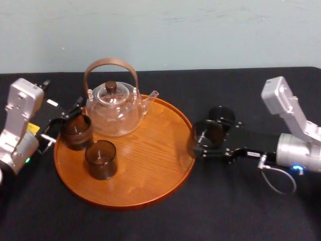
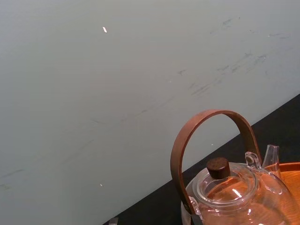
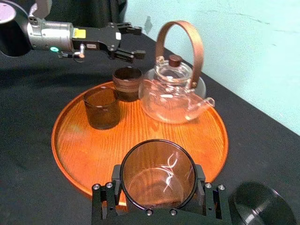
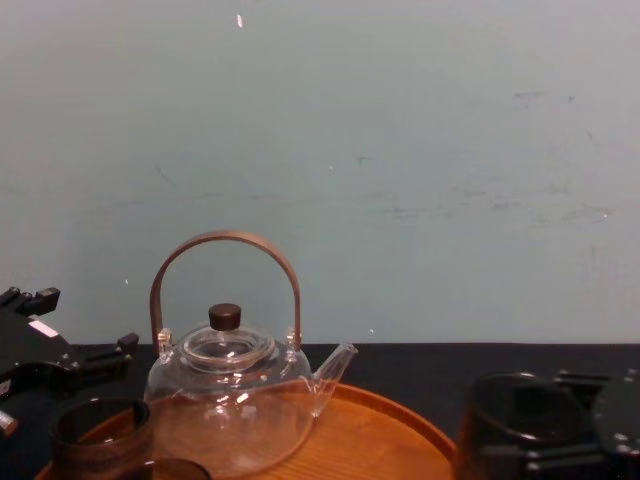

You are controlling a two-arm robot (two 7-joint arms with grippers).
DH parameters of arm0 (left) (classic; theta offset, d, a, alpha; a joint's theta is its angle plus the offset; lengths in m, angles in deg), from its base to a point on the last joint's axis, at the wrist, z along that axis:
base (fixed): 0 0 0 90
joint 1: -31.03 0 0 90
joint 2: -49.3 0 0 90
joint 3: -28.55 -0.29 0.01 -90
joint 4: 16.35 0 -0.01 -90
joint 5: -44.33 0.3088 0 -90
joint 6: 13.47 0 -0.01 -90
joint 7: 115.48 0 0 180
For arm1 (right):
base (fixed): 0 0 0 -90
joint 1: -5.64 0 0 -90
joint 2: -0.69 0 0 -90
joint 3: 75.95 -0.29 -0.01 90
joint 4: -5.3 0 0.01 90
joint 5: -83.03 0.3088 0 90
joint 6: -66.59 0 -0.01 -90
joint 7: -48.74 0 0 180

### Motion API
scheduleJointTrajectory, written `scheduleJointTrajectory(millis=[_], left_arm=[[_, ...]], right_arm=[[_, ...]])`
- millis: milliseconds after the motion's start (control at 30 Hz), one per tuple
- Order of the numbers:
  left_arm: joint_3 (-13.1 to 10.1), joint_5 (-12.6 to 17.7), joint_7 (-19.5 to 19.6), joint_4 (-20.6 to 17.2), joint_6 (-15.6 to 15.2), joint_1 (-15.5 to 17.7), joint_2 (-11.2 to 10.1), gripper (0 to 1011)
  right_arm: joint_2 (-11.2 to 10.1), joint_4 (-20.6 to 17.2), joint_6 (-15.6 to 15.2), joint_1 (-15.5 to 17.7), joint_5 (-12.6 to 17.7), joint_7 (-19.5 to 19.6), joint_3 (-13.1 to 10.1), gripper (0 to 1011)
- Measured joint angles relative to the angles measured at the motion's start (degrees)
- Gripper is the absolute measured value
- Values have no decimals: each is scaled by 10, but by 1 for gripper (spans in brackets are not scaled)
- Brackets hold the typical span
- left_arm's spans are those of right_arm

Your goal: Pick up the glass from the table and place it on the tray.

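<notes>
Right wrist view: right gripper (image 3: 158, 196) clamped on short smoky dark-brown translucent glass (image 3: 158, 168), upright, mouth up, at right rim of large round orange-brown wooden tray (image 3: 79, 150). Base probably off black tabletop (image 1: 225, 211); hard to tell. Bare wood lies to robot's left of claw, just past rim: short inward carry needed. Left gripper (image 1: 67, 116), fingers apart, beside another brown tumbler (image 1: 76, 131) at tray's left edge.

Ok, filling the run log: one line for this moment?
right claw: shut on glass | glass: by tray's right rim, not yet set down | left claw: open, beside rear tumbler | also on tray: teapot, front tumbler
</notes>
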Motion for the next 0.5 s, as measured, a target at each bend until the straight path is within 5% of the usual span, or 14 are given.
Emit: scheduleJointTrajectory(millis=[500], left_arm=[[0,0,0,0,0,0,0,1001]], right_arm=[[56,31,17,-52,-15,-21,64,904]])
